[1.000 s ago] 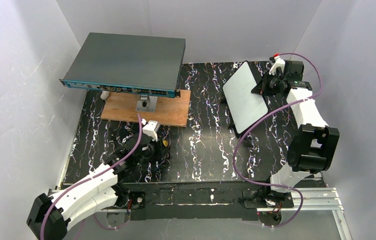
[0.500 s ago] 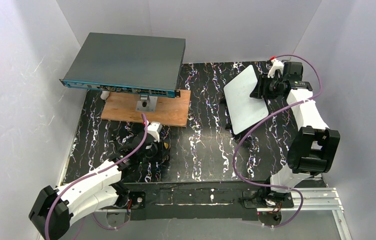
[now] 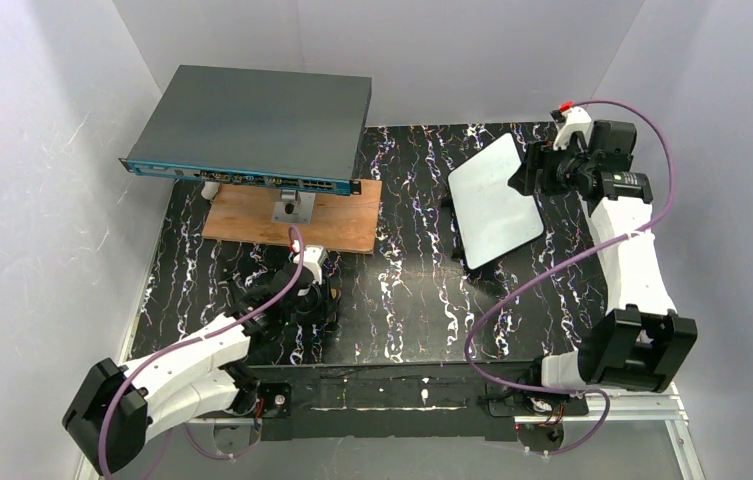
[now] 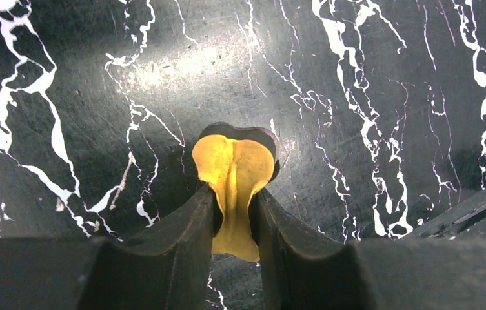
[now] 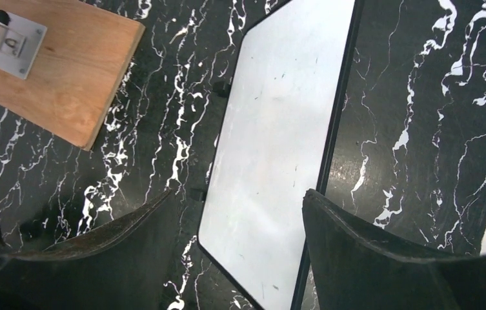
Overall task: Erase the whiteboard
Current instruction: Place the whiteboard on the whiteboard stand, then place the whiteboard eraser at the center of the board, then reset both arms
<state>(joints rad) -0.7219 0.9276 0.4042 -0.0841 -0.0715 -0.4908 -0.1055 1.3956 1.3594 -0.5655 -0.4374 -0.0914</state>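
The whiteboard (image 3: 495, 200) leans on its black stand at the back right of the table; its face (image 5: 279, 142) looks white with only faint specks. My right gripper (image 3: 532, 168) hovers at the board's far right edge. In the right wrist view this gripper (image 5: 239, 194) is open, its fingers apart from the board seen below between them. My left gripper (image 3: 310, 295) sits low over the table near the front left. It (image 4: 233, 192) is shut on a yellow eraser pad (image 4: 233, 161) with a dark backing, squeezed between both fingers.
A large grey flat box (image 3: 252, 125) with a blue front edge stands at the back left, over a brown wooden plank (image 3: 337, 225) with a metal bracket (image 3: 292, 208). The table (image 3: 402, 290) is black marble with white veins. White walls close in on three sides.
My right gripper has opened and let go of the whiteboard's edge, drawing back to the right. The left arm has crept slightly forward with the yellow pad.
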